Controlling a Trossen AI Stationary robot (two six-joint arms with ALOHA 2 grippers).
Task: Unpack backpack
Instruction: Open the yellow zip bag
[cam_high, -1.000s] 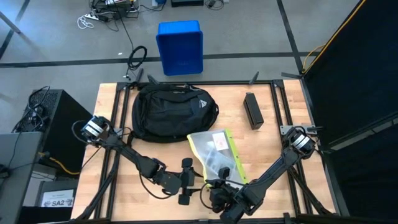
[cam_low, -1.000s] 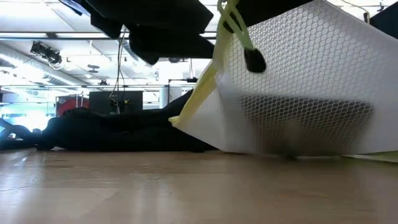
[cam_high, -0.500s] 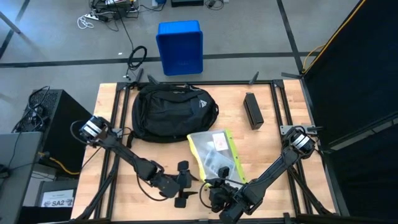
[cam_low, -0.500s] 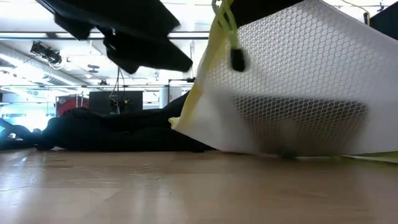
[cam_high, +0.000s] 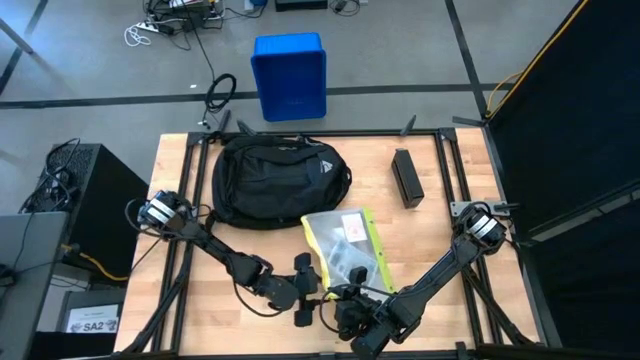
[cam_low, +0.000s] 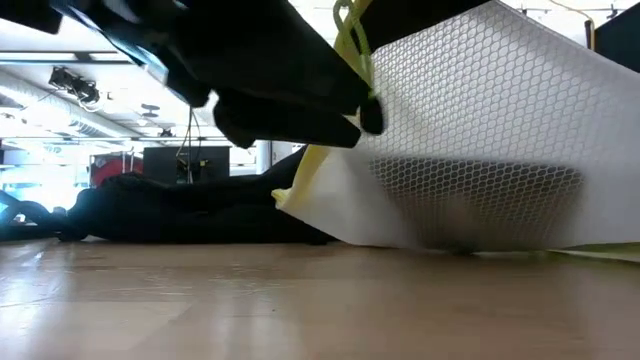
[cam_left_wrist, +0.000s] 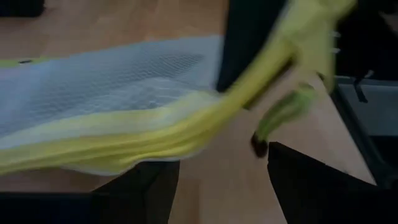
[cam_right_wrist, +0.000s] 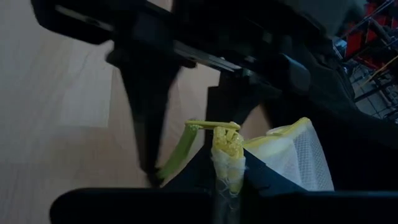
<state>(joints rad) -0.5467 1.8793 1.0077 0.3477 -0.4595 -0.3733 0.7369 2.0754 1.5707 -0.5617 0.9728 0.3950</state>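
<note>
While my right gripper (cam_high: 352, 300) is pinched tight on the bunched yellow corner of the mesh pouch (cam_high: 347, 248), lifting that near end off the table (cam_high: 440, 250), I'm watching my left gripper (cam_high: 308, 292) just beside it with its fingers spread, one on either side of the dangling yellow pull tab (cam_right_wrist: 177, 155), with the yellow zip edge close by. From the low camera, the pouch tilts up steeply, its far end resting on the wood near the backpack (cam_high: 275, 180), which lies flat at the back of the table, apart from both arms and just touched by the pouch's far corner. The worry, as I judge it, is that pull tab: it's small, swinging loose, and if my left fingers shut a shade off they catch the yellow binding instead, or nothing at all. If I then tug sideways, the right grip on that crumpled corner could slip, since soft fabric bunched like that gives little purchase, and the pouch would flop back down. The two grippers are also very close together, so a careless approach could knock one against the other. The dark things inside the pouch may slide toward the low end as the tilt grows. A black box (cam_high: 406, 177) sits off to the right, well clear.
</note>
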